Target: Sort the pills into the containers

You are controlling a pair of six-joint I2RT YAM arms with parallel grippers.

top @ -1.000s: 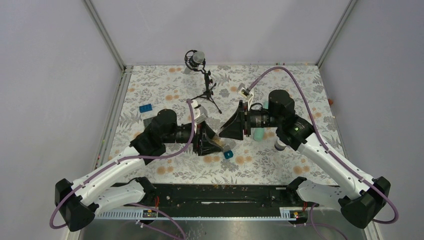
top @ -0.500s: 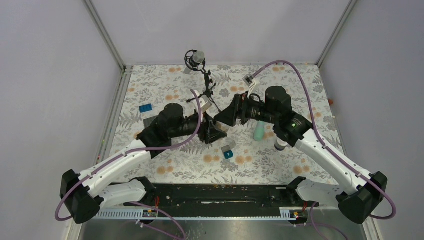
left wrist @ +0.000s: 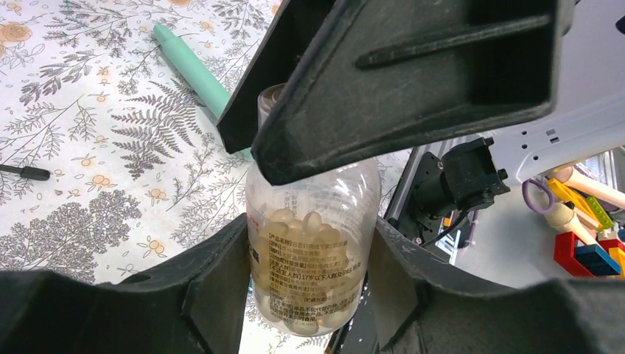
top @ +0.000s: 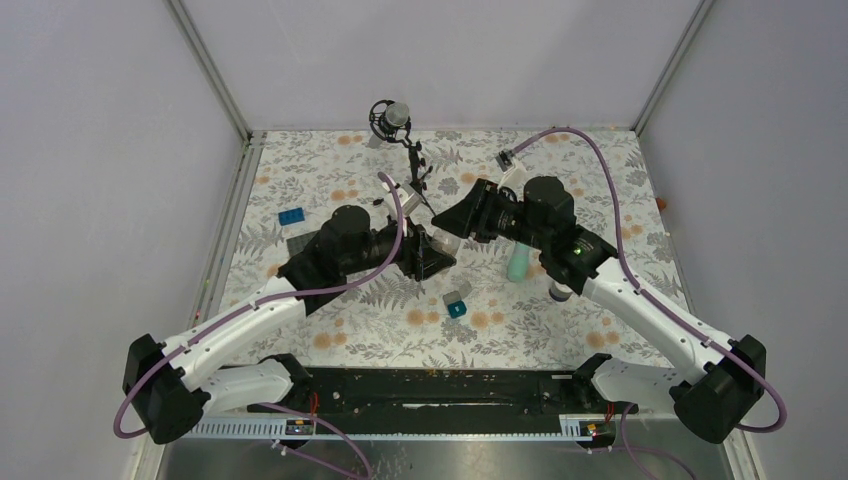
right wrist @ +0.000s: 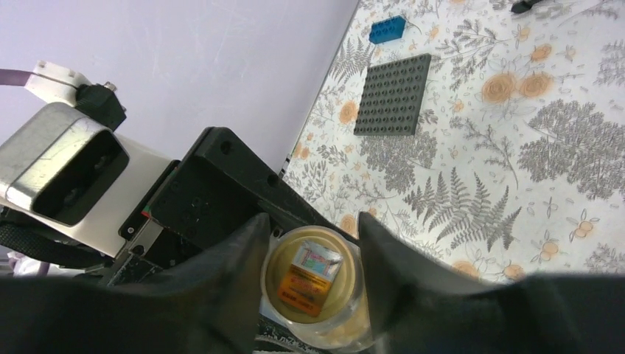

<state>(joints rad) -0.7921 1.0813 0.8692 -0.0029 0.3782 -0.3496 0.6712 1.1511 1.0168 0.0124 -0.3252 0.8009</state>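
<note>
Right pincer [right wrist: 310, 225] flanks the jar [left wrist: 313, 221], hiding its neck; contact unclear.

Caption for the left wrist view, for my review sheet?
Left tool grips a small clear glass jar of pale amber pills while the right tool flanks its neck.

From high up we see the whole tabletop [top: 300, 170]. Both wrist views sit very close, maybe sharing one jar [left wrist: 313, 221] of pills [left wrist: 302, 228].
</note>
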